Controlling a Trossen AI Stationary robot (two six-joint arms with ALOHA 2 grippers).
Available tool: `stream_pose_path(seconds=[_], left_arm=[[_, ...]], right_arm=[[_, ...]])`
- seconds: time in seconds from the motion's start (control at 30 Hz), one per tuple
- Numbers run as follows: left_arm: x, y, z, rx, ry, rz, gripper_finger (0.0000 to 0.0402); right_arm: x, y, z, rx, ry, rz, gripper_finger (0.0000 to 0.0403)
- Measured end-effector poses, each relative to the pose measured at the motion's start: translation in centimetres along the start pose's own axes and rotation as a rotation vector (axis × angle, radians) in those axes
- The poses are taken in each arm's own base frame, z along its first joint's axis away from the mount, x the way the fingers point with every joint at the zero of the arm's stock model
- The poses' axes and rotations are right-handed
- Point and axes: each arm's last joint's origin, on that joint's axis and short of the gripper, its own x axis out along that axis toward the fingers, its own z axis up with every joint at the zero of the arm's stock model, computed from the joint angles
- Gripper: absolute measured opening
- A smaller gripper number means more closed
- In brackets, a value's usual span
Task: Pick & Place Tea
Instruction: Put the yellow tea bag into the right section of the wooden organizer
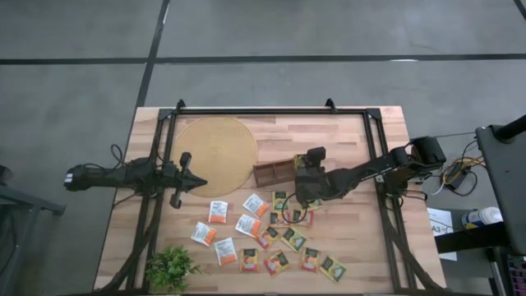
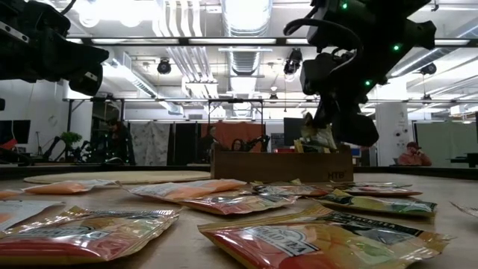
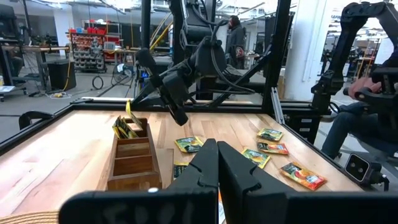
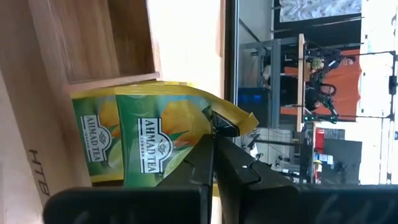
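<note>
Right tool point(image 4: 213, 144) is clamped on a green/yellow sachet point(image 4: 158, 146), gripped at its edge, hanging over the end compartment of the wooden tray point(image 1: 279, 171). The wrist view shows a second green sachet point(image 4: 94, 146) already standing in that slot, just beside the held one. In the low view the sachet tops point(image 2: 317, 140) stick up above the tray wall.

How to do this step well, in my judgement:
- Lower straight down into the slot. Keep the held sachet upright and parallel to the one already in; come in tilted and it will likely catch on that one or on the divider.
- Don't release until the bottom edge is well below the tray rim. Let go high and it can flop out over the wall.
- Part the fingers, then lift straight up. Watch that the foil doesn't cling to a finger and come back out.
- Don't push sideways: the tray looks light and unfixed, so it may slide on the bench point(image 1: 353, 238).

Further out: the loose tea point(image 1: 271, 238) lies flat, scattered on the bench between the tray and the small plant point(image 1: 170, 267); orange ones toward the left, green ones toward the right. Some overlap near the right arm, so pick isolated ones first.

Left tool point(image 1: 191, 178) is idle, fingers together and empty, at the edge of the round mat point(image 1: 214, 152), well clear of the tray. Leave it there.
</note>
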Motion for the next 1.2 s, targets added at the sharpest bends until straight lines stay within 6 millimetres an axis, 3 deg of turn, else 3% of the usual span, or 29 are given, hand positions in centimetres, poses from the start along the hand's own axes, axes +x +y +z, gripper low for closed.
stream_pose_path(seconds=[0.77, 1.2], left_arm=[[0.0, 0.0, 0.0, 0.0, 0.001, 0.001, 0.0], [0.0, 0.0, 0.0, 0.0, 0.001, 0.001, 0.0]], right_arm=[[0.9, 0.5, -0.6, -0.024, -0.003, 0.027, 0.001], [1.3, 0.3, -0.8, -0.021, 0.011, 0.025, 0.0078]])
